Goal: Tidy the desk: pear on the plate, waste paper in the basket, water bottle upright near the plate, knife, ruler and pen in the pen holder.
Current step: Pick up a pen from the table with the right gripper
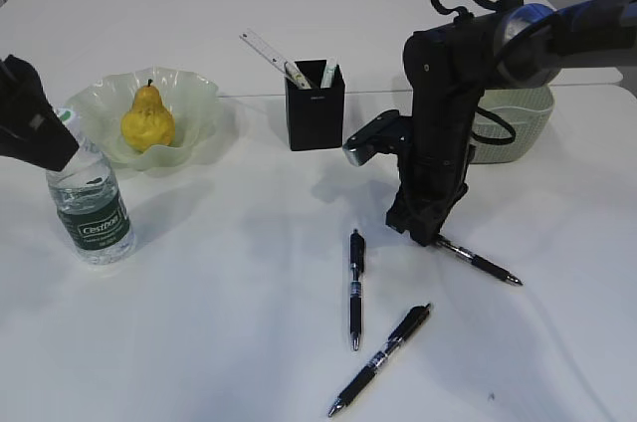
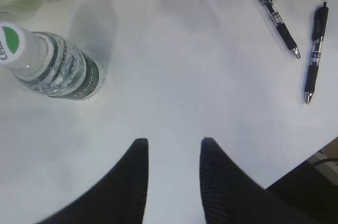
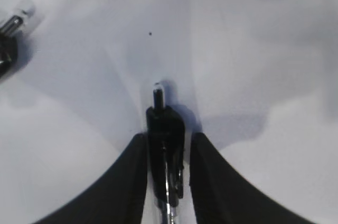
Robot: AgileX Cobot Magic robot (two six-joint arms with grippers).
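The plate (image 1: 194, 104), a pale green ruffled glass dish, sits at the 10 o'clock area of the tabletop (image 1: 219, 283) and contains the pear (image 1: 147, 118), upright with its stem pointing up. The water bottle (image 1: 90, 198) stands upright just beside the plate, at its 7 o'clock side, cap on. The pen holder (image 1: 315, 113), a black square cup near the 12 o'clock position, contains the ruler (image 1: 264, 50), which leans out toward 10 o'clock, plus at least one pale item whose identity cannot be told. The basket (image 1: 518, 123) stands at the 2 o'clock area, largely hidden behind the right arm; its contents cannot be seen. Three black pens lie on the tabletop. The middle pen (image 1: 355, 288) lies roughly on the 12-to-6 line, and the front pen (image 1: 383, 360) lies slanted near 6 o'clock. The right pen (image 1: 478, 263) lies at about 4 o'clock. The right gripper (image 3: 166, 145) is lowered onto one end of the right pen, with its jaws standing on either side of the barrel, touching or almost touching it; the pen rests on the tabletop. The left gripper (image 2: 171, 152) hovers near the water bottle with its jaws parted and nothing between them.
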